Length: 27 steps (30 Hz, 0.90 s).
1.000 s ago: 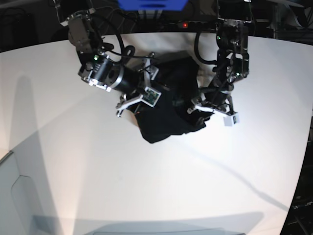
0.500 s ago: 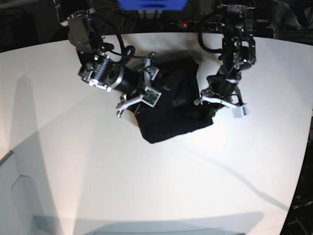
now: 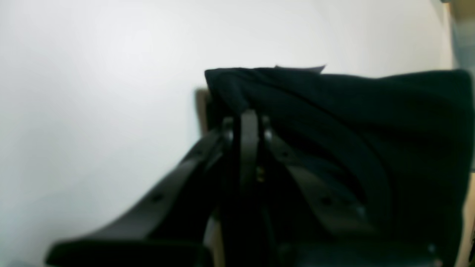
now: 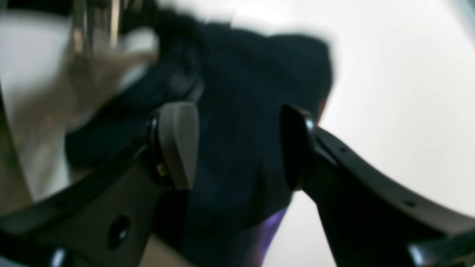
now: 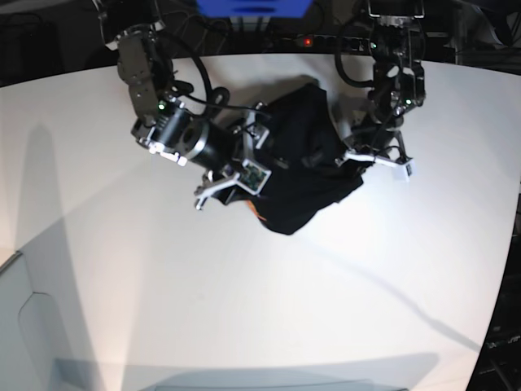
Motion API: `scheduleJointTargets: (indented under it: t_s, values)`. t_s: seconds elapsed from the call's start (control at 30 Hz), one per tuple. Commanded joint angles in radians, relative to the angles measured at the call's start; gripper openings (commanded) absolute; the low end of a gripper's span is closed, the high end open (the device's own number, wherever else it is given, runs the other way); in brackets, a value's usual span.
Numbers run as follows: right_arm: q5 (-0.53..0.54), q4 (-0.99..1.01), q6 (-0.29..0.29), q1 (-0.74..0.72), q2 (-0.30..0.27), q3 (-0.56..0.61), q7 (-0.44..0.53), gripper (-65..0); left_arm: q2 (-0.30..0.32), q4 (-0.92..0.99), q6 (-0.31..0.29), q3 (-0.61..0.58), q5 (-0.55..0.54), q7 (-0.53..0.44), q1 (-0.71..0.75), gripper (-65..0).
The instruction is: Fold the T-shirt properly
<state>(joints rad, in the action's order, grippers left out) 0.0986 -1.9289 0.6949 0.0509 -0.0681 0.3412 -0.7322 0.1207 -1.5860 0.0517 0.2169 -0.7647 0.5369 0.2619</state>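
You are looking at the large black short-sleeved cloth T-shirt (image 5: 305,167) lying bunched in a loose heap on the far part of the white tabletop (image 5: 244,309), between the two arms. No flat panel, sleeve or hem is laid out, so you are judging this as an early gathering step and not a fold.

Left pincer (image 3: 249,126): the jaws are standing pressed together, and in the left wrist view black cloth is rising directly ahead of and around the tips. You are reading this as a pinch on an edge of the T-shirt; the base view is showing that arm at the heap's right edge, with cloth drawn toward it.

Right pincer (image 4: 237,144): the jaws are standing wide apart, with the dark cloth filling the gap between the two pads (image 4: 178,142). Nothing is clamped. You cannot tell whether the pads are touching the cloth, as the view is blurred.

A small orange patch (image 5: 257,213) is showing at the heap's near-left edge in the base view; it may be the neck label, but it is too small to confirm.

Next move, as a judgement: you are needing a second firm hold on the opposite edge, then a steady spreading pull so that the garment opens flat before any fold. Risk: pinching several layers at once.
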Motion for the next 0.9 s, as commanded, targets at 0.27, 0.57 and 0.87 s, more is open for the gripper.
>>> scheduleJointTargets:
  t_s: [0.27, 0.57, 0.87]
  values:
    - [0.014, 0.088, 0.003, -0.115, 0.132, -0.046, 0.020, -55.4, 0.006, 0.003, -0.006, 0.000, 0.004, -0.004, 0.021, -65.0]
    - [0.017, 0.380, 0.003, -0.236, 0.195, -0.044, 0.076, -65.0, 0.012, 0.003, -0.006, 0.000, 0.006, -0.002, 0.037, -65.0]
    - [0.014, 0.676, 0.003, -0.296, 0.153, -0.052, 0.262, -65.0, 0.033, 0.036, -0.006, 0.000, 0.006, -0.004, 0.058, -65.0]
